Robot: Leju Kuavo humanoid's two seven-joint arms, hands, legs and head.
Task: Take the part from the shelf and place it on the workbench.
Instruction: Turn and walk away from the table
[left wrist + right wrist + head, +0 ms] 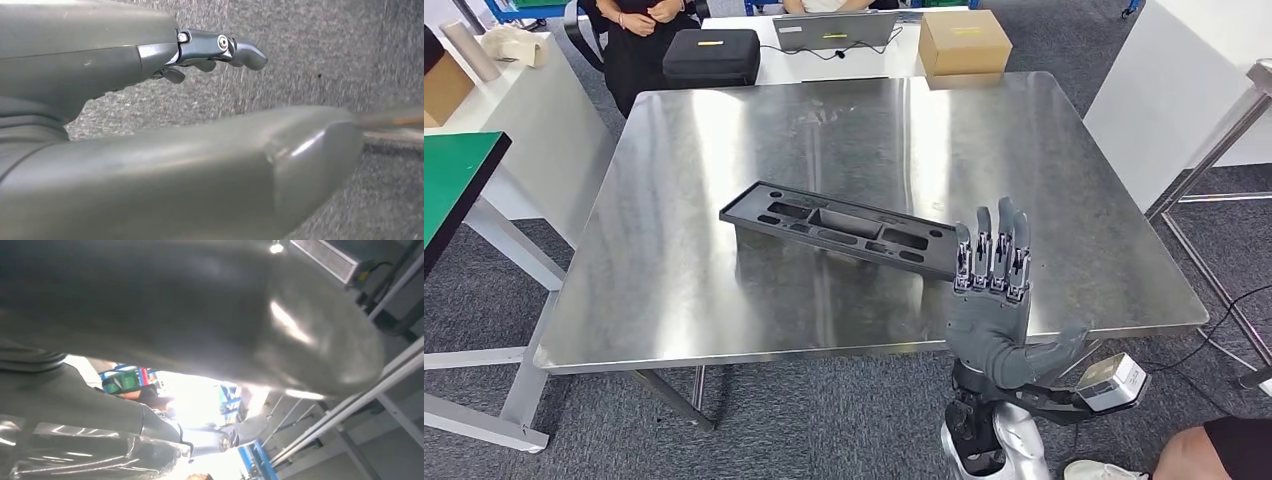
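- Steel workbench [674, 300] fills mid-room, shiny w/ glare streaks; grey carpet [824, 420] underneath.
- Black part [839, 228], a long moulded tray w/ recesses, lies flat on the bench, near centre.
- Right hand [996, 300] upright at bench's near edge, just beside part's end, fingers straight & together, thumb out, holding nothing.
- Left hand [125, 150] over carpet, fingers [220, 47] lightly curled, nothing in them.
- Far side: cardboard box [964, 42], laptop [834, 30], black case [712, 55] on white table [774, 65]; person [639, 25] seated behind.
- Green-topped table [454, 180] at left.
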